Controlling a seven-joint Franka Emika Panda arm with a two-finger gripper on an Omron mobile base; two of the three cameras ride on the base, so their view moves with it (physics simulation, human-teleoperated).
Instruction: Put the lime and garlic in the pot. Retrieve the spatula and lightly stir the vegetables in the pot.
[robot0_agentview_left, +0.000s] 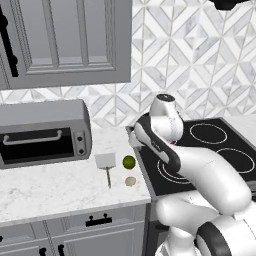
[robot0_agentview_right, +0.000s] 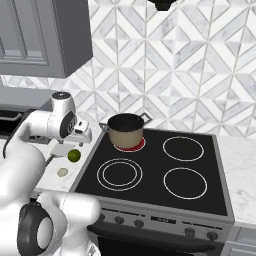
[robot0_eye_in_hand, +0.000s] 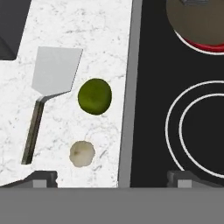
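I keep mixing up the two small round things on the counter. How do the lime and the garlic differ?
The lime is yellow-green; the garlic is pale beige-cream. The lime is the larger ball, the garlic smaller and faintly mottled. In the hand view the lime lies beside the blade of the spatula, and the garlic lies lower, nearer the handle's end. Both are roundish, rest loose on the marble counter, and lie close to the stove edge.
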